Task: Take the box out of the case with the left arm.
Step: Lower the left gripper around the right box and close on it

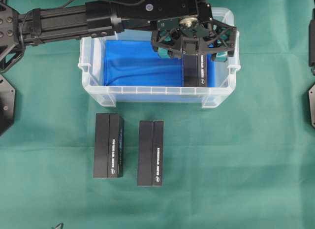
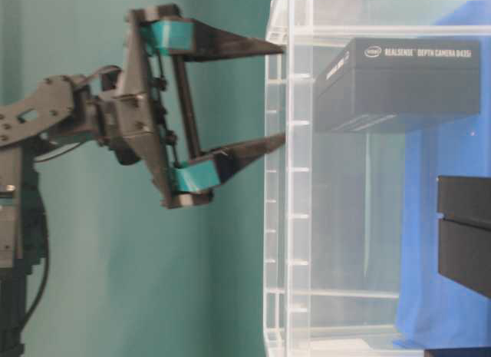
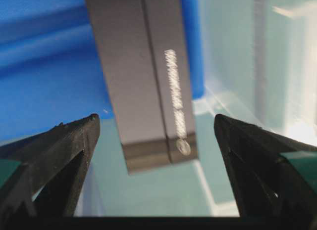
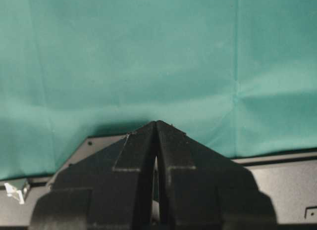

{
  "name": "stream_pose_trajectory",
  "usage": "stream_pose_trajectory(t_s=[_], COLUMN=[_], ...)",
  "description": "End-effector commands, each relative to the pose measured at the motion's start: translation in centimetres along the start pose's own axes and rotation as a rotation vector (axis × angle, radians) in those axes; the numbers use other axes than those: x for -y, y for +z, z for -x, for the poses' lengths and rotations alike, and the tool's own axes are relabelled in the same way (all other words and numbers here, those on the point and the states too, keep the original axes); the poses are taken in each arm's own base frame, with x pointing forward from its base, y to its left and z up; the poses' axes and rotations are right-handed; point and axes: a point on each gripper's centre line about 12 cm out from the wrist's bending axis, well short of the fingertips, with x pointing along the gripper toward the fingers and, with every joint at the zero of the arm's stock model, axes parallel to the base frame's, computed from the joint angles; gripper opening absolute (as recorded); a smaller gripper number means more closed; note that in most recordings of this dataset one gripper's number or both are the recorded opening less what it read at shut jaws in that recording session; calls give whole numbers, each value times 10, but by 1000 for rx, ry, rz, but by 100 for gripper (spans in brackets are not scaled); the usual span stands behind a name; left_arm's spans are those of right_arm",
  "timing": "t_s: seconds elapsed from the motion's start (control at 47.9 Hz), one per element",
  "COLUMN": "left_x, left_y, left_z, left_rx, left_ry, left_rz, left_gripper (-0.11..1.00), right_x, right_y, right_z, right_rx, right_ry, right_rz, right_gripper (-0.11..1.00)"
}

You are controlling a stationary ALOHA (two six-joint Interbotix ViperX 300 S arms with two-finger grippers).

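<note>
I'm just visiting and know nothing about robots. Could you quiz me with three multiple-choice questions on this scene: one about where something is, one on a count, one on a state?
1. Where is the box in the case?
A. right end
B. left end
C. middle

2. How many black boxes lie on the green cloth outside the case?
A. one
B. two
C. four

3. The left gripper is:
A. shut on the box
B. open above it
C. out of view

Answers: 1 A, it lies by the right wall. 2 B, two lie side by side. 3 B, its fingers stand apart, untouching.
</note>
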Motion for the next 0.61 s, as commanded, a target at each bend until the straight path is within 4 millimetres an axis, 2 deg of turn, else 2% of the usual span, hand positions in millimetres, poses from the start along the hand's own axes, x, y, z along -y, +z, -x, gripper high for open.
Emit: stream_pose_trajectory(t_s=[0.0,0.584], left_x=[-1,-6], left_y=[5,10], left_z=[23,-5], left_rx=[23,35], left_ry=[-50,-80], left_rz=[6,11], left_gripper=[97,97], right_x=[0,0], right_y=[1,1], right_z=[3,2], right_rx=[13,10], right_ry=[4,3], right_rz=[-3,-1], right_gripper=[1,1])
